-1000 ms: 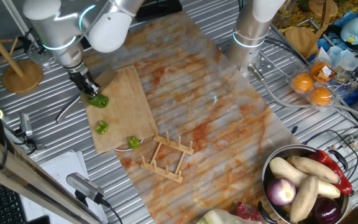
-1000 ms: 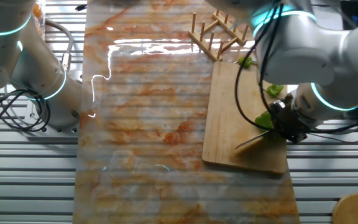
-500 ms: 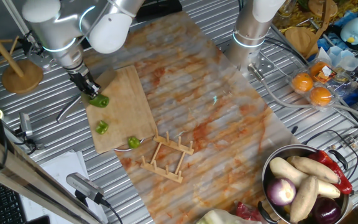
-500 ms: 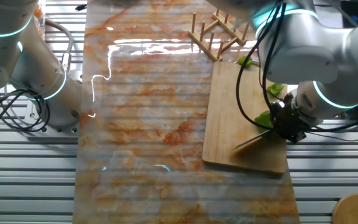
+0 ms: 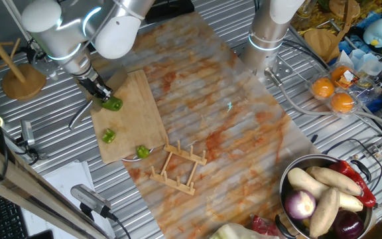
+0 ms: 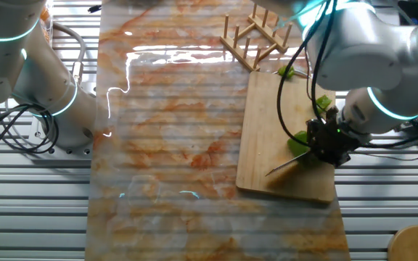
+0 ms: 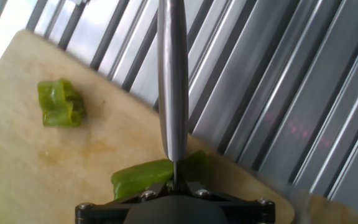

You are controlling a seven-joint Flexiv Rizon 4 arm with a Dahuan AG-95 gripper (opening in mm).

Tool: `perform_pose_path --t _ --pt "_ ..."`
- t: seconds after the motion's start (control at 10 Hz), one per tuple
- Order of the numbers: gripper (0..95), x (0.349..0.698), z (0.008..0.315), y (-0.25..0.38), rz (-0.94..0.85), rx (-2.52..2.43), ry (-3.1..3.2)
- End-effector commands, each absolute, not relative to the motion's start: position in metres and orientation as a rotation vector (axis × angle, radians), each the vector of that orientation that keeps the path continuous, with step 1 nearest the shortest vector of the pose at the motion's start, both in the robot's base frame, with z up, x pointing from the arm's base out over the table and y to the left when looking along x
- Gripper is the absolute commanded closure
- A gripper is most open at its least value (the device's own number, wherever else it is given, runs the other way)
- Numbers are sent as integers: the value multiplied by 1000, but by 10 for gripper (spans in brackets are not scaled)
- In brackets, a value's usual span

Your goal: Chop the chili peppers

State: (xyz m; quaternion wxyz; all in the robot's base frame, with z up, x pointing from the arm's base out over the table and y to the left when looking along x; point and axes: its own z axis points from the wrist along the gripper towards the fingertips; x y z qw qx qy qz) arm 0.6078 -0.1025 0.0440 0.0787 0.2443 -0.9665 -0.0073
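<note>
The chopping step is in hand — a knife (image 7: 172, 81) is held by the gripper (image 5: 97, 89), its fingers clenched on the blade's spine near the handle, and the metal handle is seen in the hand view, running over the edge of the bamboo cutting board (image 5: 132, 123) and out above the ridged metal tabletop (image 7: 278, 93).

The chili peppers are already in pieces, all on or at the board. One larger green chunk (image 7: 157, 175) lies directly under the heel of the blade, just at the gripper; whether the edge is touching it or is raised above it cannot be told. In one fixed view the same chunk (image 5: 113, 103) is seen beside the gripper at the board's far end, with a second piece (image 5: 109, 136) near the middle of the board and a third (image 5: 142, 152) at the corner close to the wooden dish rack (image 5: 176, 166). In the other fixed view the blade (image 6: 287, 165) is seen slanting down across the board (image 6: 267, 138), the chunk (image 6: 297, 141) next to it.

The work is judged well along, but the chunk under the knife is still longer than the others. The next move calls for the edge to be set squarely across that chunk and pressed straight down — with care that the glossy piece is not pushed off the board's edge, which lies close by.
</note>
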Motion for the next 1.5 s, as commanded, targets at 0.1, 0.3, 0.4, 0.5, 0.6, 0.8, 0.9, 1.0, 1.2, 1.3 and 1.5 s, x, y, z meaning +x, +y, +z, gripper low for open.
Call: perform_pose_path --t 0.1,0.3,0.4,0.5,0.6,0.8,0.9,1.0,1.2,1.3,1.5 --pt "950 615 20 -98 -27 716 -2941" --pt "950 625 22 -94 -28 719 -2975" --pt "950 626 24 -93 -42 727 -2991" --pt "950 625 26 -93 -55 725 -2995" --pt "950 624 29 -92 -49 745 -2991" --pt "950 612 19 -96 -33 762 -2977" --pt "950 603 14 -97 -25 764 -2967" --pt "950 600 13 -97 -18 771 -2956" --pt "950 590 10 -99 -4 764 -2942" --pt "950 589 8 -99 2 770 -2967" --pt "950 602 3 -95 -30 771 -3005"
